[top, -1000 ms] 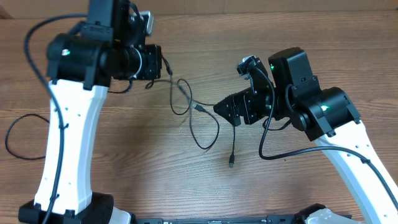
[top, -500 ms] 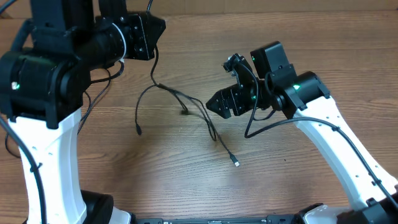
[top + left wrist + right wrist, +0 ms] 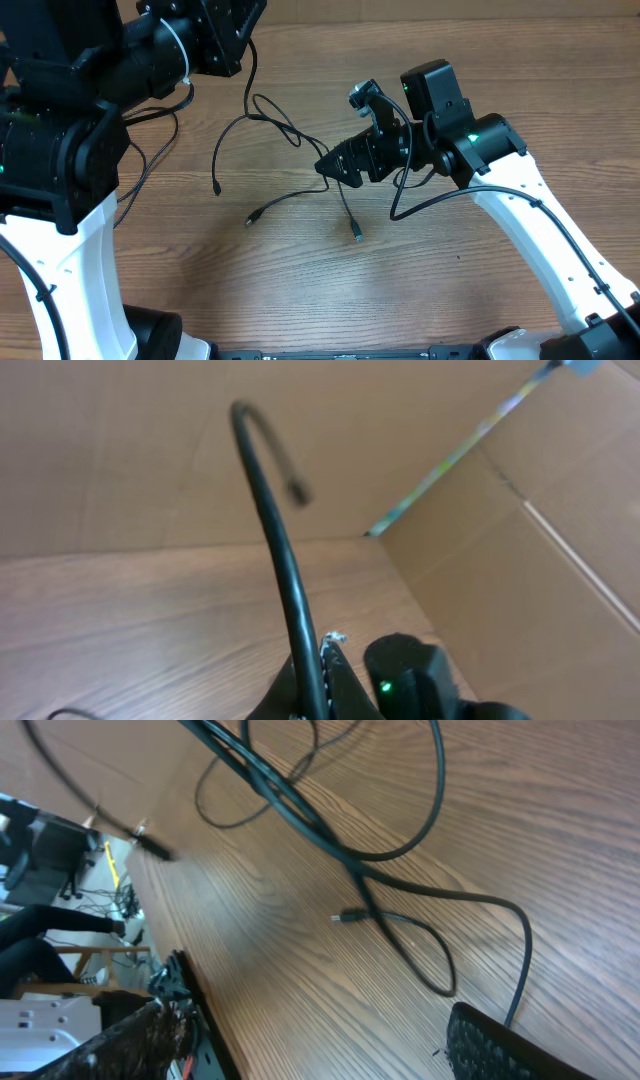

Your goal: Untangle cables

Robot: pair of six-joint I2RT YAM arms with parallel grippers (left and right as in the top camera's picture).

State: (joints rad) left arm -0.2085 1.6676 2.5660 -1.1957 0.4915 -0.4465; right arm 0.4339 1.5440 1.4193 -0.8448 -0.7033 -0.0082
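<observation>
Cables (image 3: 248, 80): strung through the air from the left gripper (image 3: 245, 25) down to the right gripper (image 3: 328, 165), where the strands converge. Their loose tails hang above the desk (image 3: 480, 290).
Change: in the space of a second, the tight loop that hung beside the right gripper opens into long, separate runs. The left gripper climbs up and well away from the right gripper.
Plug ends: three now hang spread out. One (image 3: 216, 189) is far out from the right gripper on the left arm's side, one (image 3: 250, 220) is nearer, and one (image 3: 356, 235) is just below it.
Left gripper: clamped on a single cord. In its wrist view the cord rises from between the jaws and curls over to a free end (image 3: 298, 490).
Right gripper: its wrist view shows the fingers (image 3: 500, 1045) standing apart with bare desk between them. The cords pass in front rather than being pinched.
Knot: one crossing (image 3: 355, 870) remains close to the right gripper.
Meaning: the lift appears to be working. The bundle looks largely teased apart, though that last crossing probably still needs separating.
</observation>
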